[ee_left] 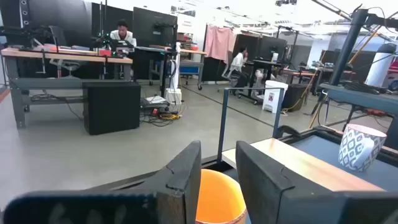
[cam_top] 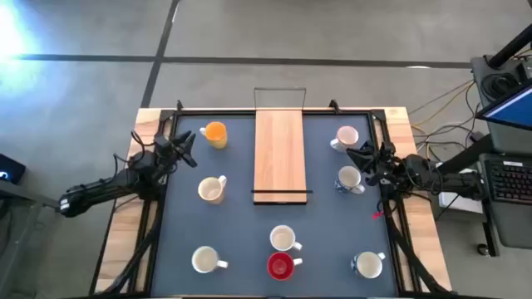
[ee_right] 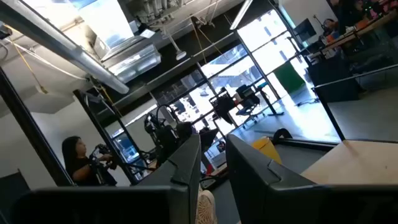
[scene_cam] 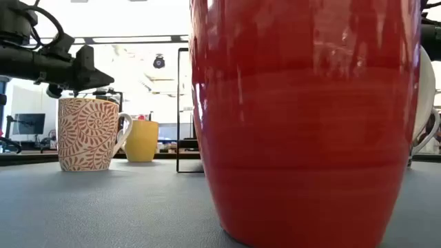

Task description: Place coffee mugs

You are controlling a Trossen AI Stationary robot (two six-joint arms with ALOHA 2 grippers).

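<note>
Eight mugs stand upright on the dark mat around the wooden board (cam_top: 279,154). The orange mug (cam_top: 215,134) is far left, and the red mug (cam_top: 280,266) is near the front edge. White mugs stand at left (cam_top: 212,189), front left (cam_top: 204,260), behind the red one (cam_top: 283,239), far right (cam_top: 347,137), right (cam_top: 349,179) and front right (cam_top: 366,264). My left gripper (cam_top: 189,145) hovers raised beside the orange mug (ee_left: 214,196), fingers a little apart. My right gripper (cam_top: 363,158) hangs between the two right-hand white mugs, also slightly open.
A thin black wire frame (cam_top: 280,98) stands at the board's far end. The red mug (scene_cam: 310,124) fills the low view; a patterned mug (scene_cam: 89,134) and the orange mug (scene_cam: 141,141) show left of it. Bare mat lies between the board and the mugs.
</note>
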